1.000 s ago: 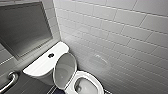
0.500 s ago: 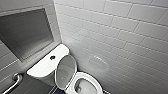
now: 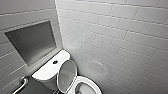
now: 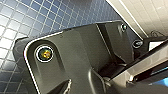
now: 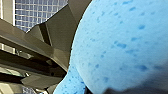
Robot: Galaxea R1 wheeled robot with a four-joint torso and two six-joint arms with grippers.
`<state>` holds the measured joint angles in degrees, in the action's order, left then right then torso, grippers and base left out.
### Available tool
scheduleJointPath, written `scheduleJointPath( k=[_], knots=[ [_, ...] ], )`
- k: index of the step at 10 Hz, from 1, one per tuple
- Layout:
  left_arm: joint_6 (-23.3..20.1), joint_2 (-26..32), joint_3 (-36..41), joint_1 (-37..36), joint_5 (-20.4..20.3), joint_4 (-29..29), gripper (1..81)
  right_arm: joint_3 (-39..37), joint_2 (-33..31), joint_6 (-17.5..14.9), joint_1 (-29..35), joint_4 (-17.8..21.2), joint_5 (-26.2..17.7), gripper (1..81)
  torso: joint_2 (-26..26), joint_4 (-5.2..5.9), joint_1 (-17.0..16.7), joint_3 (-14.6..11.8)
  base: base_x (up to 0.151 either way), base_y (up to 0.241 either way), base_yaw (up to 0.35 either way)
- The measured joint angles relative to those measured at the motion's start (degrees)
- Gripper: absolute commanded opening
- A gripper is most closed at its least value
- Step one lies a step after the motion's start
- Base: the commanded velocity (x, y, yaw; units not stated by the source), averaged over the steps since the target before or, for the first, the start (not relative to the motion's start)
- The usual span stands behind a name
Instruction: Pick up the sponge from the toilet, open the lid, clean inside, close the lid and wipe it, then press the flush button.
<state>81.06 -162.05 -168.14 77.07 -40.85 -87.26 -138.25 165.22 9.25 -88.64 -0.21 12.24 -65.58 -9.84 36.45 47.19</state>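
The sponge [image 5: 120,42], bright blue and pitted, sat pressed close to the wrist camera in the grasp of the right claw [image 5: 82,82], above a floor of small blue tiles [image 4: 25,20]. Whether the left claw [image 4: 150,70] was clenched or released could not be told. In the head view, the toilet [image 3: 47,72] stood in a corner of white-tiled wall [image 3: 120,32] with its lid [image 3: 66,75] raised against the tank. A dark button [image 3: 55,62] topped the tank, with a recessed niche [image 3: 32,41] above and a grab bar [image 3: 21,85] beside.
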Motion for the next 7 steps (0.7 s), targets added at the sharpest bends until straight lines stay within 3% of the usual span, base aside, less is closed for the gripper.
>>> scheduleJointPath(
  k=[2,3,5,7],
  knots=[
    [0.0,-1.2,0.0,0.7,3.2,0.0,81.1,-0.3,-0.1,0.0,0.0,0.0,0.0,1.0,3.3,0.29,-2.1,-0.3,0.000,0.000,0.000],
    [0.0,-1.7,0.0,1.1,3.9,0.0,81.1,-0.7,-0.1,0.0,0.0,0.0,-0.1,1.0,3.7,1.31,-2.3,-0.3,0.000,0.000,0.000],
    [0.0,-2.1,0.0,1.5,4.3,0.0,81.1,-0.7,0.1,0.0,0.3,0.0,0.1,1.0,4.3,5.07,-2.7,-0.3,0.000,0.000,0.000],
    [0.0,-3.8,-0.2,1.7,10.3,0.0,81.1,-0.8,0.0,0.0,0.6,0.0,0.2,1.0,4.3,8.90,-2.8,-0.3,0.000,0.000,0.000]
  ],
)
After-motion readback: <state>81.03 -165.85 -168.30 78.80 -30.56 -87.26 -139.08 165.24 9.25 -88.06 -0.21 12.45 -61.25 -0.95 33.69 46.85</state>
